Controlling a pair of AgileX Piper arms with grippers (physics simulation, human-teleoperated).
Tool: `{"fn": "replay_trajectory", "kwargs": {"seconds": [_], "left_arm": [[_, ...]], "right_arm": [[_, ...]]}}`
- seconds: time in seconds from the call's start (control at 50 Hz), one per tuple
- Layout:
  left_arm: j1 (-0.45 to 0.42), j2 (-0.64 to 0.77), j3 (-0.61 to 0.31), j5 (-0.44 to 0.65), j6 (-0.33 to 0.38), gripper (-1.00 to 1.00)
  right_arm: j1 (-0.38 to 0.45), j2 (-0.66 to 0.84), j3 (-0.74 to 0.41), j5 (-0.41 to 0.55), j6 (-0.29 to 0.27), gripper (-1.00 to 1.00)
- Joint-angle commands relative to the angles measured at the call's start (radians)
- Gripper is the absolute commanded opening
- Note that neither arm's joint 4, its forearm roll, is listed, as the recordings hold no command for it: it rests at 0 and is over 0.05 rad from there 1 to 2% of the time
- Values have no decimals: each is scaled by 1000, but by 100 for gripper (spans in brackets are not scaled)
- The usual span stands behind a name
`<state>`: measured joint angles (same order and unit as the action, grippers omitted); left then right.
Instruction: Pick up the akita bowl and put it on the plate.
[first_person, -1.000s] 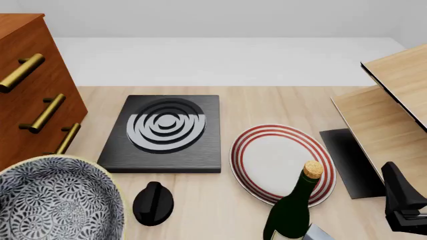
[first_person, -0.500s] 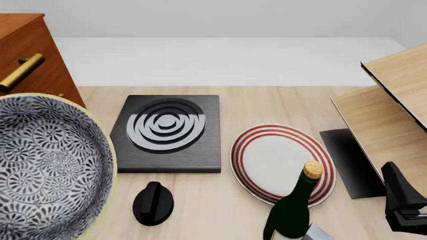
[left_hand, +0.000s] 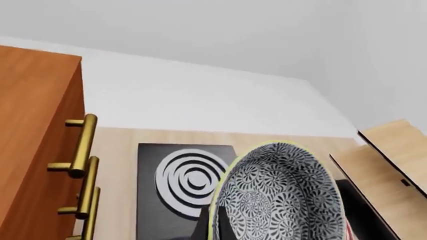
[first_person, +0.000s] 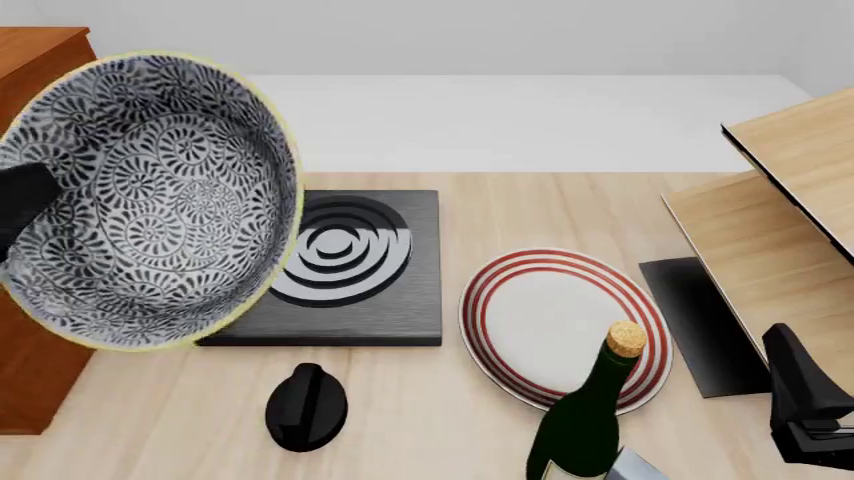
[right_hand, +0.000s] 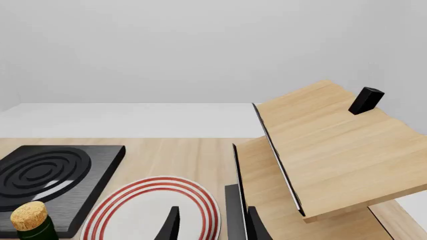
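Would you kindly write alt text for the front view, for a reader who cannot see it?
A navy-and-white patterned akita bowl, lifted and tipped toward the camera, fills the left side and hides part of a black slab. To its right a red-ringed plate lies flat on the wooden table, a corked green bottle standing in front of it.

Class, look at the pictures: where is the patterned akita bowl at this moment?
In the front view the akita bowl is held up off the table on the left side, tilted, in front of the wooden drawer cabinet and overlapping the black slab, left of the plate.
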<state>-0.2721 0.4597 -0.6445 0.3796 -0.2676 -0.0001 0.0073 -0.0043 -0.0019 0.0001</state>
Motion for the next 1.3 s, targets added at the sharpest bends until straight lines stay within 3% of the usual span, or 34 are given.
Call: {"fn": "replay_trajectory", "kwargs": {"seconds": [0.02, 0.48, 0.78, 1.08, 1.3], "left_arm": [[-71, 214, -32, -183, -43, -100], [-238, 661, -165, -425, -51, -100], [-322, 885, -249, -466, -45, -100], [-390, 995, -327, -462, -56, -100], [-430, 1037, -301, -527, -130, -100]], "right_arm": [[0, 0, 0, 0, 0, 100], [0, 0, 0, 0, 0, 100], [0, 0, 0, 0, 0, 100], [0, 0, 0, 0, 0, 100], [0, 0, 0, 0, 0, 100]]}}
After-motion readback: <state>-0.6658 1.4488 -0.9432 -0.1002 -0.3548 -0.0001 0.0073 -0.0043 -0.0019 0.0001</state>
